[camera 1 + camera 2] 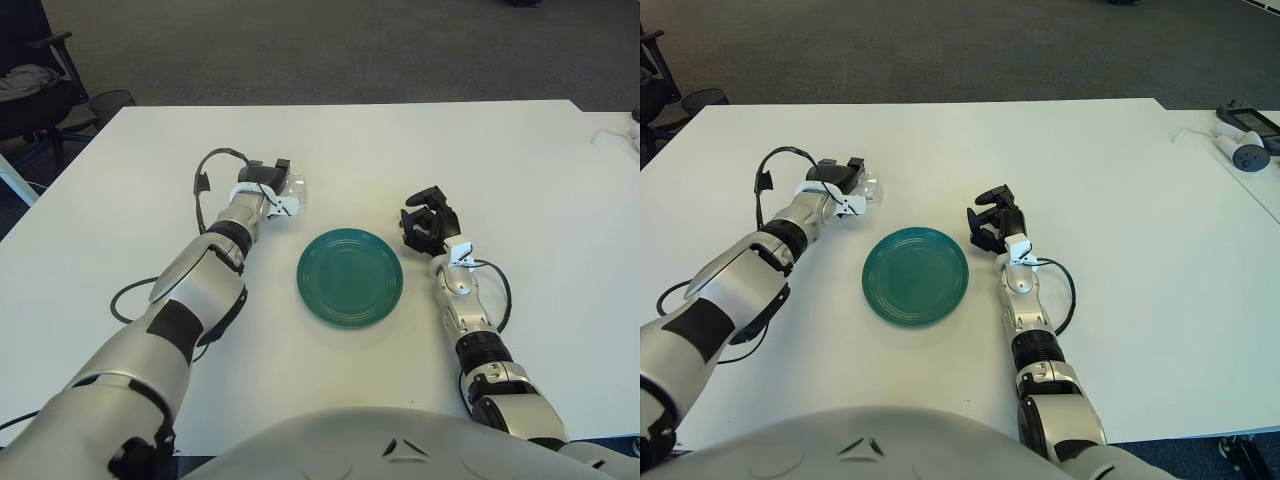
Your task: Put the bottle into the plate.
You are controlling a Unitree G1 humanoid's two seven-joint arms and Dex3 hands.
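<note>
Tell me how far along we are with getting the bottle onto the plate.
Early stage. The left hand has reached the clear bottle and is still closing around it on the table. The green plate holds nothing. The right hand shows right of the plate. Left: grip, lift, carry, release.

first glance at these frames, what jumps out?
The green plate lies bare at the middle of the white table, between the two arms. Up and left of it, the left hand is closing around a clear bottle that is hard to make out against the table. The right hand shows right of the plate, fingers curled, holding nothing.
</note>
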